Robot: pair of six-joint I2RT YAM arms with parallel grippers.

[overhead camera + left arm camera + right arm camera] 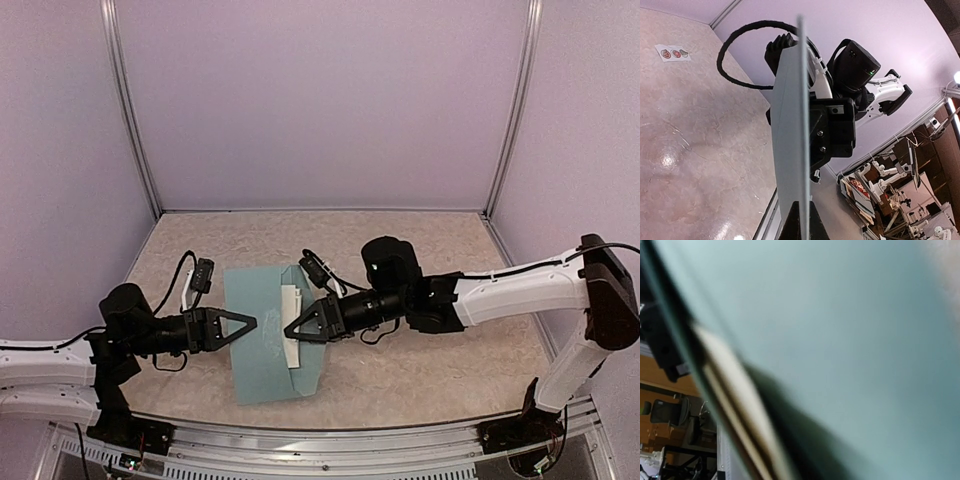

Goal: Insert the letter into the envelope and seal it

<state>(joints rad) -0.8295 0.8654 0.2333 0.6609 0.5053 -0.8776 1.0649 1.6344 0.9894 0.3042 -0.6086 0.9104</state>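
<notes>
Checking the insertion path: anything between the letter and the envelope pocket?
Nothing visible. The letter is partly inside the envelope, right pincer shut on its exposed edge, left pincer clamping the envelope's opposite edge.

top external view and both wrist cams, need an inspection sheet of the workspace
surface: beige marbled table, no spills seen
job's things: teal envelope held between both arms; cream letter edge showing between body and flap
clutter: sticker strip flat on the table, seen only from the left wrist
grippers: left gripper shut on the envelope's left edge; right gripper shut at the letter's edge, what it pinches unclear
cables: black loop at each wrist
surroundings: lilac walls, metal posts
</notes>
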